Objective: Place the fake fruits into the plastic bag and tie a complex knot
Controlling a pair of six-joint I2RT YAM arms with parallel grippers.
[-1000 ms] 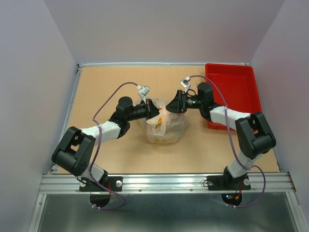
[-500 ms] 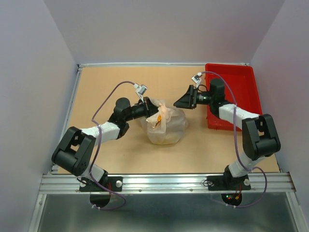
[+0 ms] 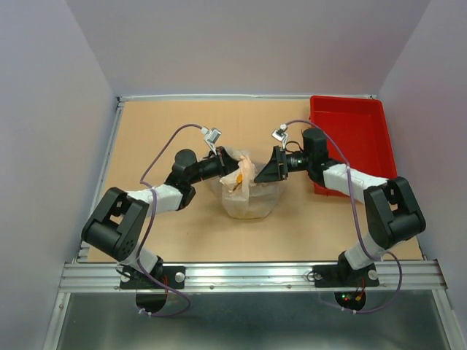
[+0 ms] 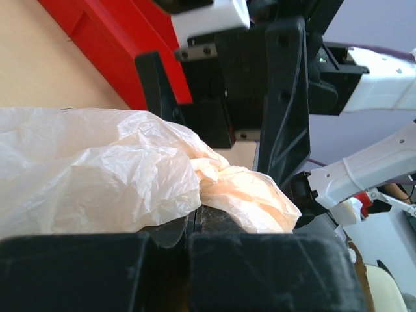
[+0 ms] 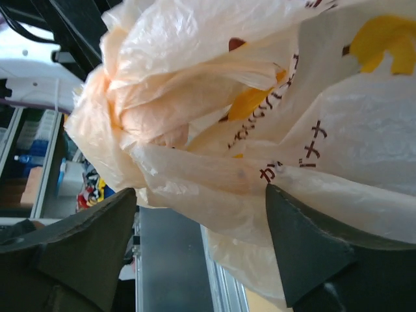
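The plastic bag sits mid-table, whitish with orange marks. Its handles are gathered into a twisted bunch on top. My left gripper is shut on that bunch from the left; the left wrist view shows crinkled plastic pinched at its closed jaws. My right gripper is open at the bag's right top. In the right wrist view its fingertips straddle the bag's plastic below the bunch without closing. The fake fruits are hidden in the bag; only yellow-orange patches show through.
A red tray stands at the back right, behind my right arm, and shows in the left wrist view. The right gripper's black fingers stand close in front of the left gripper. Walls enclose the tan table.
My right gripper pulled back from the bag toward the red tray, then came back open to the bag's right top. My left gripper kept its hold on the bunch.
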